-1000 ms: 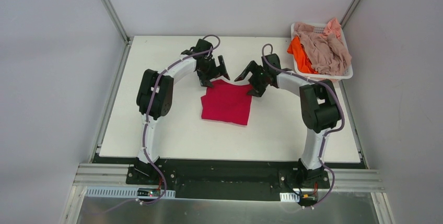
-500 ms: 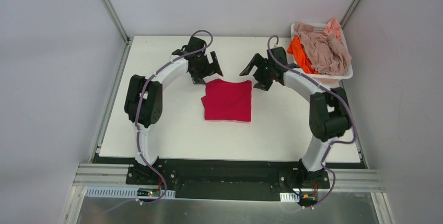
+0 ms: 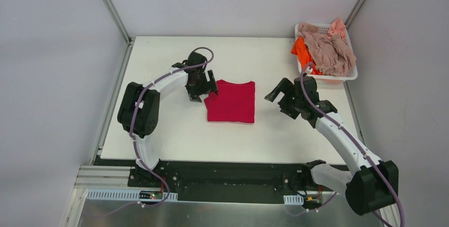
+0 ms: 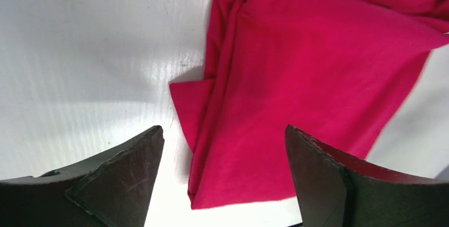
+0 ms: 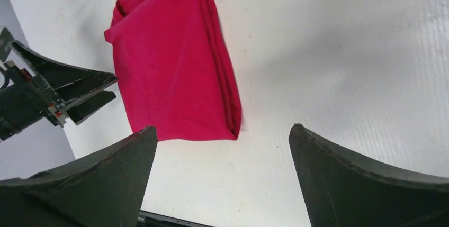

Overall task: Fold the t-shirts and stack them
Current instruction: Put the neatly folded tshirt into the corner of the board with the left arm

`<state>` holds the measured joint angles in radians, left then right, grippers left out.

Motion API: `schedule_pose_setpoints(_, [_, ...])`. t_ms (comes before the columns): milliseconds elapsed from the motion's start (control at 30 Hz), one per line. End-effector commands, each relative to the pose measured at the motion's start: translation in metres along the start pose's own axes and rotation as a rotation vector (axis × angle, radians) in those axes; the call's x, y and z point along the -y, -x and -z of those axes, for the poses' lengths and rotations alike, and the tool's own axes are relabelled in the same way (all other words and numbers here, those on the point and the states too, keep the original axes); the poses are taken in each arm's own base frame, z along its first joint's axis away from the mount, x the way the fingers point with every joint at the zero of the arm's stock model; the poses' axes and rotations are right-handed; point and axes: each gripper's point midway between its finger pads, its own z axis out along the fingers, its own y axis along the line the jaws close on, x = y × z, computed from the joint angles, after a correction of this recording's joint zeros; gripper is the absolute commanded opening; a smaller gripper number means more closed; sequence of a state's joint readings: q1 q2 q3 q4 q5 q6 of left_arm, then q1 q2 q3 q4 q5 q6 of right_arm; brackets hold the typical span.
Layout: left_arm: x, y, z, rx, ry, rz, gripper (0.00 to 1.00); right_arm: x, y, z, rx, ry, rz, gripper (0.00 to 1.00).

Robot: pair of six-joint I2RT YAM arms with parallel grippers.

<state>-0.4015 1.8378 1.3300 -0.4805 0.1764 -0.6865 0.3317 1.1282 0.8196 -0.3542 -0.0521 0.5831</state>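
Crimson t-shirt is folded into a soft, roughly rectangular pad, flat on the matte white table. Layered edges run along the side nearest the left arm, w/ a small flap poking out. Left gripper sits right at that edge, black wedge fingers spread wide, nothing in them. Right gripper is spread + empty too, off the opposite side w/ bare table between. Orange t-shirt + crumpled pinkish-beige t-shirts are heaped in the white plastic basket, far right corner
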Motion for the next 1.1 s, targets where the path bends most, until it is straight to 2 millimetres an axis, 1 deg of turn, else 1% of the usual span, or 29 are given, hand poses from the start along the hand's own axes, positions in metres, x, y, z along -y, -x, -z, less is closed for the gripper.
schedule_pose_setpoints(0, [-0.001, -0.011, -0.017, -0.042, 0.035, -0.035, 0.80, 0.012, -0.001, 0.017, 0.046, -0.017, 0.004, 1.00])
schedule_pose_setpoints(33, [-0.003, -0.014, -0.023, -0.057, 0.042, -0.032, 0.79, 0.014, -0.001, 0.019, 0.046, -0.018, 0.006, 1.00])
schedule_pose_setpoints(67, [-0.005, -0.016, -0.028, -0.064, 0.052, -0.032, 0.77, 0.020, 0.002, 0.020, 0.070, -0.046, 0.007, 1.00])
schedule_pose_setpoints(167, [-0.012, -0.025, -0.042, -0.092, 0.088, -0.040, 0.72, 0.024, 0.000, 0.022, 0.070, -0.060, 0.012, 1.00])
schedule_pose_setpoints(300, [-0.012, -0.038, -0.053, -0.121, 0.111, -0.061, 0.60, 0.025, 0.000, 0.022, 0.072, -0.062, 0.016, 1.00])
schedule_pose_setpoints(400, [-0.010, -0.046, -0.057, -0.106, 0.146, -0.099, 0.47, 0.025, 0.001, 0.023, 0.075, -0.061, 0.018, 1.00])
schedule_pose_setpoints(500, [-0.009, -0.049, -0.059, -0.080, 0.198, -0.140, 0.32, 0.028, 0.002, 0.023, 0.086, -0.074, 0.025, 1.00])
schedule_pose_setpoints(633, [-0.018, -0.046, -0.065, -0.039, 0.319, -0.202, 0.10, 0.034, 0.004, 0.024, 0.106, -0.091, 0.032, 1.00])
schedule_pose_setpoints(700, [-0.025, -0.046, -0.071, -0.037, 0.370, -0.230, 0.00, 0.036, 0.005, 0.025, 0.116, -0.099, 0.038, 1.00])
schedule_pose_setpoints(767, [-0.032, -0.042, -0.072, -0.029, 0.414, -0.250, 0.00, 0.040, 0.008, 0.025, 0.135, -0.116, 0.044, 1.00])
schedule_pose_setpoints(833, [-0.042, -0.030, -0.065, 0.016, 0.489, -0.285, 0.00, 0.044, 0.010, 0.025, 0.151, -0.131, 0.050, 1.00])
schedule_pose_setpoints(933, [-0.053, 0.002, -0.044, 0.126, 0.605, -0.368, 0.00, 0.049, 0.014, 0.026, 0.172, -0.154, 0.064, 1.00])
schedule_pose_setpoints(1000, [-0.061, 0.032, -0.025, 0.226, 0.699, -0.425, 0.00, 0.054, 0.015, 0.025, 0.181, -0.173, 0.079, 1.00])
schedule_pose_setpoints(1067, [-0.068, 0.060, -0.012, 0.285, 0.771, -0.454, 0.00, 0.057, 0.016, 0.022, 0.184, -0.189, 0.098, 1.00])
